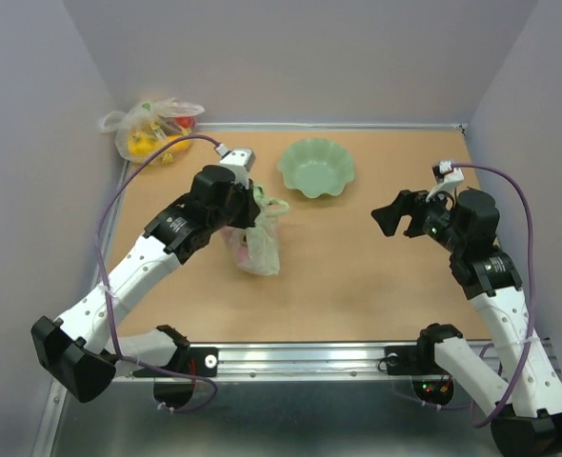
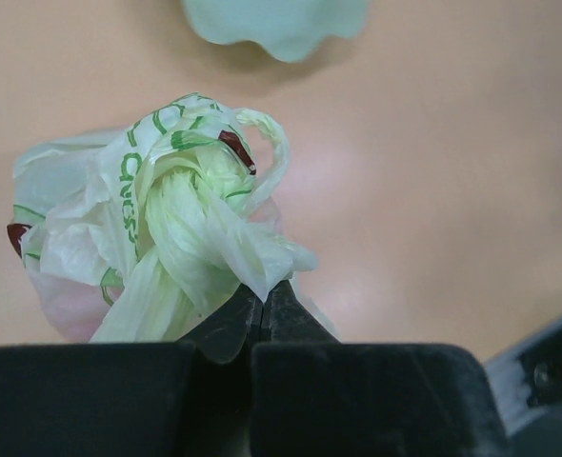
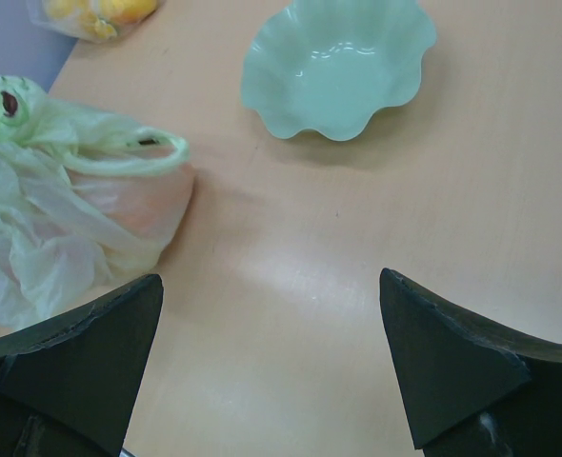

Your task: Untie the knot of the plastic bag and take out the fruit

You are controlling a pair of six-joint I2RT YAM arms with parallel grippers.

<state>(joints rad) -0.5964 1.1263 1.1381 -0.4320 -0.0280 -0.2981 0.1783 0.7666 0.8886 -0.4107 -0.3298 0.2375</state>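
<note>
Tan table (image 1: pixel 376 286), pale green plastic bag (image 1: pixel 259 246), green bowl (image 1: pixel 316 168), clear bag (image 1: pixel 152 129) at far-left corner

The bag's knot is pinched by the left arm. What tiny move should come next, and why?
Probably a gentle pull up and away from the bag. The left end effector is shut on a loose strip of the knot, which is still tied, and the right end effector hangs open.

plastic bag (image 1: pixel 257 243): pale green, translucent, w/ darker green print & small dark-red marks; pinkish-orange tint shows thru lower part. knot (image 2: pixel 200 190): same pale green, green lettering. bowl (image 1: pixel 316 168): plain mint green. worktop (image 1: pixel 357 276): tan. whitish clear bag (image 1: pixel 152 129): yellow & red inside. left end effector (image 2: pixel 262 305) & right end effector (image 1: pixel 400 214): black. arms (image 1: pixel 138 267): white w/ black joints; cables (image 1: pixel 105 257) purple.
</note>
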